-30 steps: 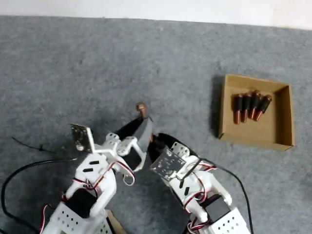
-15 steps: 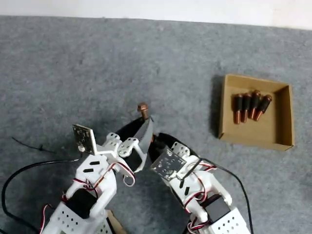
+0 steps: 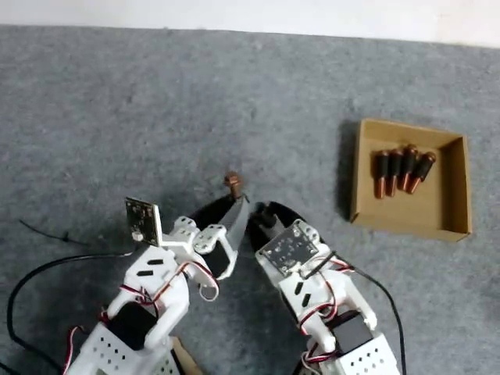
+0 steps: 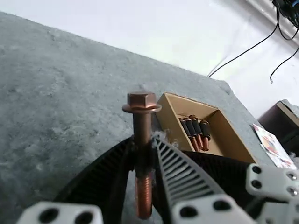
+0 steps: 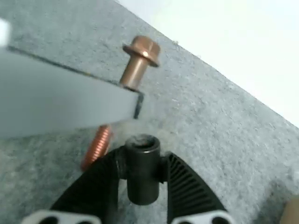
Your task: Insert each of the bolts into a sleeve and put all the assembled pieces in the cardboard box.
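The bolt [image 4: 142, 125], clamped head-far in the left gripper [image 4: 143, 142], is held just left of the sleeve [image 5: 141, 171] gripped by the right gripper [image 5: 142, 161].

bolt [image 4: 142, 126]: 1 | sleeve [image 5: 141, 170]: 1 | assembled pieces [image 3: 394, 173]: 4 | cardboard box [image 3: 406, 212]: 1

The left arm [image 3: 148, 301] and the right arm [image 3: 332, 308] are white plastic with black motor blocks. Thin red, white and black wires [image 3: 205, 287] loop along them. Each wrist has a small flat board [image 3: 143, 221]. The fingers [image 4: 182, 172] are black with ribs. Round screw holes [image 4: 256, 170] dot the white parts. A black cable [image 3: 78, 258] runs off the left arm.
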Controlling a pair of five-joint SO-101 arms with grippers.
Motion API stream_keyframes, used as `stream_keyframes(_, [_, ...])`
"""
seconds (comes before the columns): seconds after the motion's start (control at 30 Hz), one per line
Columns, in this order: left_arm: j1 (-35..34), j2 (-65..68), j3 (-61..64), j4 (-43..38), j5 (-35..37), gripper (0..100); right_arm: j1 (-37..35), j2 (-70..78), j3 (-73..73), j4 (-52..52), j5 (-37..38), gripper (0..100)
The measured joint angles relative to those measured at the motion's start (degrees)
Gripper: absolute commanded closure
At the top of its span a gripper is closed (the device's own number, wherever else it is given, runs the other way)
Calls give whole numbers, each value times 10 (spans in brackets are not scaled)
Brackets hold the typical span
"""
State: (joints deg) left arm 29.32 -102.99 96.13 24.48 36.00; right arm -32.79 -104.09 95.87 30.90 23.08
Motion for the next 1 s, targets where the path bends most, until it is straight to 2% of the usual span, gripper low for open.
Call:
stream_keyframes(0.23, [-2,0,0,-17,-2,996,0,0,0,0,-1,994])
stream_keyframes(0.33, [-34,0,0,-73,-1,996,2,-1,0,0,0,994])
stream_keyframes(0.43, [-69,0,0,-91,-1,996,2,-1,0,0,16,994])
stream_keyframes(0.53, [-105,0,0,-78,-1,996,2,-1,0,0,18,994])
stream_keyframes(0.63, [-109,1,0,-45,-3,996,2,-1,0,0,18,994])
stream_keyframes(0.8, [-128,25,-36,49,-69,995,11,-1,0,0,18,994])
stream_keyframes(0.9, [-153,93,-61,52,-79,995,14,-1,0,0,18,994])
stream_keyframes(1.0, [-158,201,-87,11,-82,995,14,-1,0,0,18,994])
